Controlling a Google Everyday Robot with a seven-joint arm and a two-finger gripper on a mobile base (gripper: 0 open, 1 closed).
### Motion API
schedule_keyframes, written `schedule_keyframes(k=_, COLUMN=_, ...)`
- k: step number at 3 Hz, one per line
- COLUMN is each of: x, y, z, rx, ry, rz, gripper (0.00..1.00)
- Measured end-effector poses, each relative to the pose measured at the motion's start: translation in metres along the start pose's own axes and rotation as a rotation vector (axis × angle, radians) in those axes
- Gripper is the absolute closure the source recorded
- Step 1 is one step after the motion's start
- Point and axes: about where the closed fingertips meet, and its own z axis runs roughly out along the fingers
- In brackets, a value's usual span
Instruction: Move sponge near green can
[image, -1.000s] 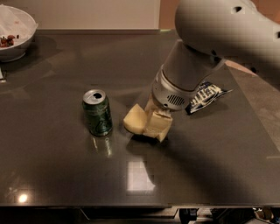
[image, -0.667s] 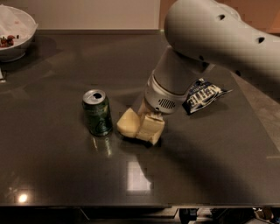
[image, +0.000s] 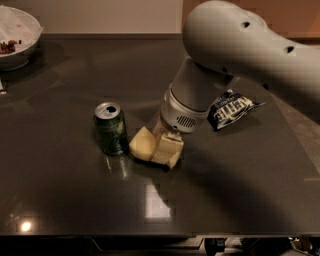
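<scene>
Item: sponge (image: 143, 145). Pale yellow foam, soft and matte, wavy in outline. It lies on the surface (image: 240, 170) just beside the green can, at the can's 3 o'clock, with a thin gap or none; which of the two cannot be told. Its right half is covered from above.

Item: green can (image: 110, 129). Dark green metal cylinder, upright, with a silver top and pull-tab opening. A faint reflection shows below it.

Item: gripper (image: 162, 152). It sits under a pale grey wrist collar with a vent grille, directly over the sponge. The fingers are narrow and opening at the foam. They are mostly hidden by the wrist, and only a dark tip shows at the sponge's 5 o'clock edge.

Item: arm (image: 235, 40). Smooth pale rounded shell, cut off at the right edge.

Item: chip bag (image: 231, 107). Dark crinkled foil with white lettering, at the sponge's 2 o'clock, partly behind the wrist.

Item: white bowl (image: 20, 50). At the surface's 10 o'clock corner, cropped by the edge; the reddish contents are unclear.

Item: surface. Dark, glossy, with light glare.
</scene>
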Motion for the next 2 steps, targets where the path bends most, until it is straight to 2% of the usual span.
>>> schedule_keyframes(k=1, x=-0.0006, y=0.0008, z=0.0000, rx=0.001, ry=0.001, rz=-0.002, gripper=0.13)
schedule_keyframes(k=2, x=-0.0012, y=0.0016, z=-0.0001, rx=0.001, ry=0.002, rz=-0.004, gripper=0.00)
